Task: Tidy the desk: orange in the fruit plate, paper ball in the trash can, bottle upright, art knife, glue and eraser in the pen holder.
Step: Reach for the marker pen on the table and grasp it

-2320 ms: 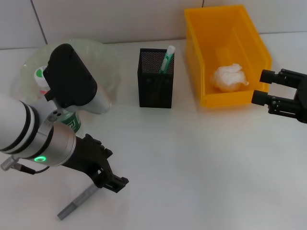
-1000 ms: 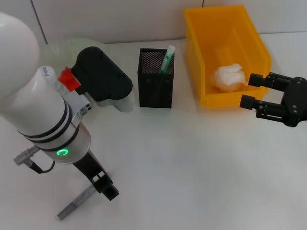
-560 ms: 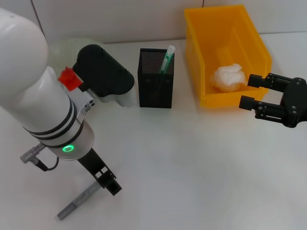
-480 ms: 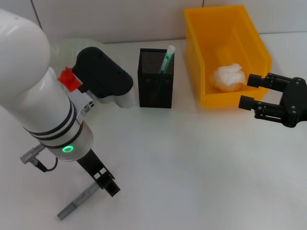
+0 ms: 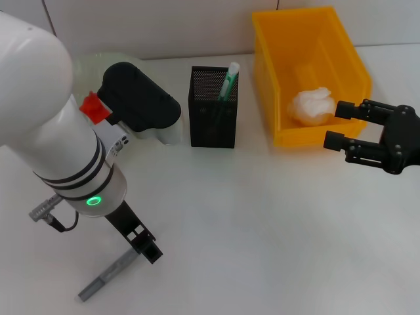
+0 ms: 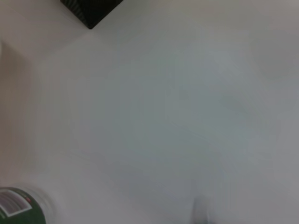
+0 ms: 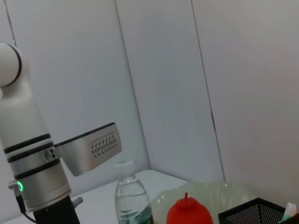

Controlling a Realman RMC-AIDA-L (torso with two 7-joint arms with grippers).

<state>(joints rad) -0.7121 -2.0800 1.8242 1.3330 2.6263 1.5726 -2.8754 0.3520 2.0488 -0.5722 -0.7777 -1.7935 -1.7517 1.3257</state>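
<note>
The grey art knife (image 5: 107, 277) lies flat at the table's front left. My left gripper (image 5: 142, 243) hangs just past its upper end, pointing down at it. The black mesh pen holder (image 5: 212, 115) stands mid-table with a green-and-white glue stick (image 5: 228, 80) in it. A white paper ball (image 5: 312, 105) rests inside the yellow trash can (image 5: 264, 72). My right gripper (image 5: 336, 125) is open and holds nothing, in front of the can. The bottle (image 7: 128, 198) stands upright beside the fruit plate (image 7: 224, 198), which holds the reddish orange (image 7: 187, 213). The eraser is out of view.
My bulky left arm (image 5: 59, 144) covers most of the fruit plate (image 5: 88, 63) and the table's left side in the head view. The left wrist view shows bare table, a corner of the pen holder (image 6: 91, 9) and the bottle's green label (image 6: 16, 205).
My left arm has swung in over the left side and its gripper has turned and settled at the knife's upper end. The right gripper has drifted left along the can's front.
</note>
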